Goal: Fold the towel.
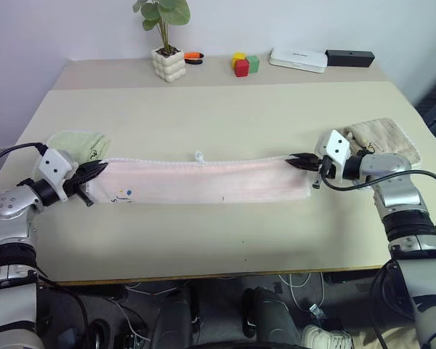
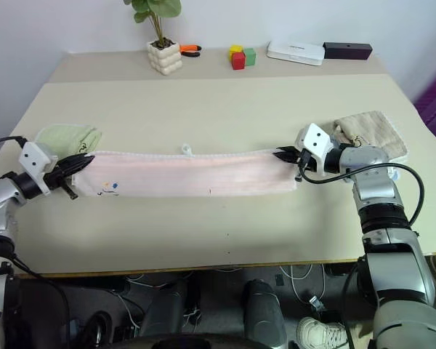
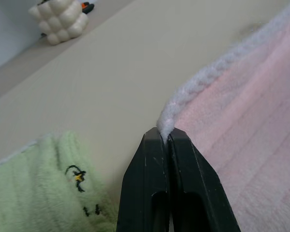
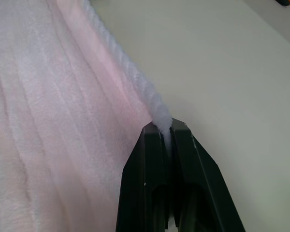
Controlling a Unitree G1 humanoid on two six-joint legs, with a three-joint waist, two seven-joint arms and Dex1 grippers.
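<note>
The pale pink towel (image 1: 203,182) lies as a long narrow band across the middle of the table, its whitish edge along the far side and a small dark embroidered mark near its left end. My left gripper (image 1: 102,169) is shut on the towel's far left corner; the left wrist view shows the whitish edge (image 3: 193,87) pinched between the black fingers. My right gripper (image 1: 292,158) is shut on the far right corner, where the whitish cord (image 4: 135,72) runs into the closed jaws.
A light green folded towel (image 1: 78,142) lies just behind my left gripper, a beige folded towel (image 1: 381,137) behind my right. At the table's back stand a potted plant (image 1: 167,58), coloured blocks (image 1: 243,64), a white box (image 1: 298,59) and a black box (image 1: 349,57).
</note>
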